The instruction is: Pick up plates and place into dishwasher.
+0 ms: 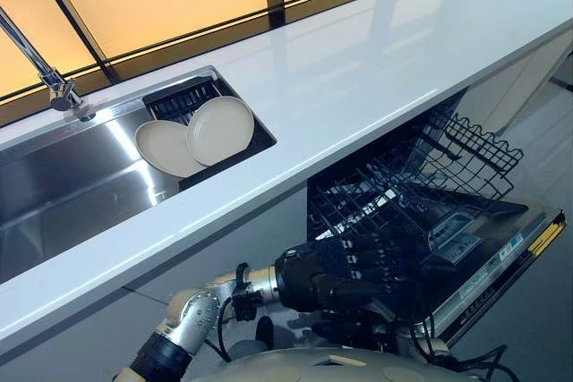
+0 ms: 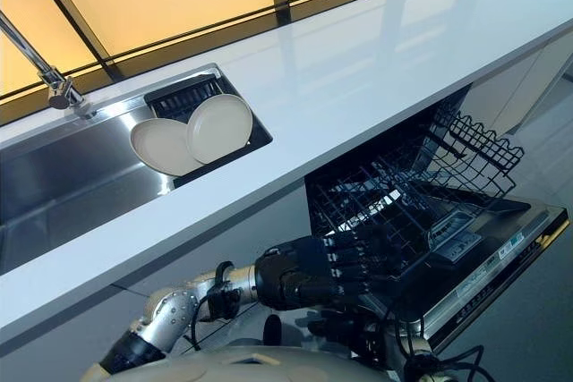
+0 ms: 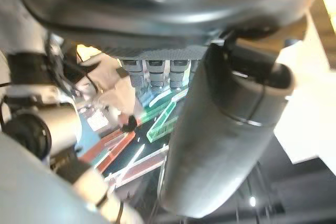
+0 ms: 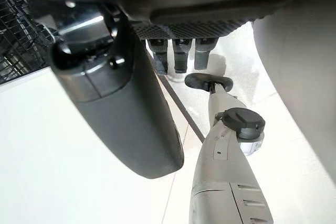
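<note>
Although neither hand has anything in it yet, the two plates [image 1: 201, 134] look easy enough to judge: round, cream-coloured, smooth and glossy, probably ceramic or hard melamine, so stiff, moderately heavy for their thinness, and likely to chip if knocked against steel. They lean on edge, overlapping, in a dark ribbed drainer tray [image 1: 183, 96] at the right end of the stainless sink [image 1: 72, 194], on the far left of the scene. A glazed face gives little friction (more so if wet), so my judgement is that the raised rim at the upper free edge is the place to pinch, thumb on one face and fingers behind, taking the nearer, right-hand plate first since it lies over the other.

Near and low, the left hand [image 1: 354, 270] hangs in front of the open dishwasher [image 1: 501, 248], its dark fingers straight and relaxed, holding nothing; its own wrist view shows the same row of extended fingers. The right hand [image 4: 178, 51] shows in its wrist view with fingers extended over pale floor, likewise empty. Black wire racks [image 1: 421, 176] stand pulled out below the long, glossy white counter [image 1: 376, 69]. A chrome tap [image 1: 54, 87] rises at the sink's far left.
</note>
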Motion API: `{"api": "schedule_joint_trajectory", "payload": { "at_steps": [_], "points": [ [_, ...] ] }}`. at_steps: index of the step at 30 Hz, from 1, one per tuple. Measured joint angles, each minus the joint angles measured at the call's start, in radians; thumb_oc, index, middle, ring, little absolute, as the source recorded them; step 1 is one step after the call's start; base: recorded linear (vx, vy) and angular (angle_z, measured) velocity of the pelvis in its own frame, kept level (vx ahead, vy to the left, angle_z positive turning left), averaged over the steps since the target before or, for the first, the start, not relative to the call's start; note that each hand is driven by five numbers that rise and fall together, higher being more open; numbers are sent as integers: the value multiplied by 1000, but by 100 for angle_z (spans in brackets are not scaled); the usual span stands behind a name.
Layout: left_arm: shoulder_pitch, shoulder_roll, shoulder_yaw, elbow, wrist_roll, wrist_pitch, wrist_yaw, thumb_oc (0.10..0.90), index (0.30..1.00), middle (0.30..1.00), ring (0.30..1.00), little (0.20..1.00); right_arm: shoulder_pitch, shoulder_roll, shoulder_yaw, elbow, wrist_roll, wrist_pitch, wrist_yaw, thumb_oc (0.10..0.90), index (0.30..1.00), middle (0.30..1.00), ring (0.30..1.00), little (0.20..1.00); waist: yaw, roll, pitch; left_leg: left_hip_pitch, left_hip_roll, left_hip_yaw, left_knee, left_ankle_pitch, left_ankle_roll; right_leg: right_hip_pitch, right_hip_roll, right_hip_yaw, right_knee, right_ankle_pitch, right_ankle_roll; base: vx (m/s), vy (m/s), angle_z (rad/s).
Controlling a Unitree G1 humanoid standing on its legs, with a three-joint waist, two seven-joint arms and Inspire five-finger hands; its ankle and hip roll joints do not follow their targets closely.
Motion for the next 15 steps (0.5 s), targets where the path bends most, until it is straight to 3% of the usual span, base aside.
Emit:
{"api": "schedule_joint_trajectory", "payload": {
  "at_steps": [4,8,11,15],
  "points": [
    [-24,98,43,-101,19,-103,78,800,900,900,900,900,11,-3,6,-22,0,3,-5,800,900,900,900,900,2,1,-1,0,0,0,0,2,-3,0,0,-1,0,0,0,-35,-21,0],
    [-40,165,169,-128,25,-179,157,800,900,900,900,900,29,-3,11,-41,-1,0,-13,800,900,900,900,900,15,2,-1,-2,-2,-10,0,2,-1,4,0,-8,0,0,0,3,-27,6],
    [-103,215,229,-163,24,-257,227,800,900,900,900,900,39,-3,12,-38,-1,-4,-13,800,900,900,900,900,25,2,-2,-16,-7,-34,0,7,-2,6,1,-27,0,-3,0,26,-42,29],
    [-248,249,307,-199,-7,-371,397,800,900,900,900,900,37,0,18,-21,-2,-8,-12,800,900,900,900,900,26,0,-12,-18,-19,-44,0,12,5,25,-7,-29,0,-15,7,42,-37,32]
  ]
}}
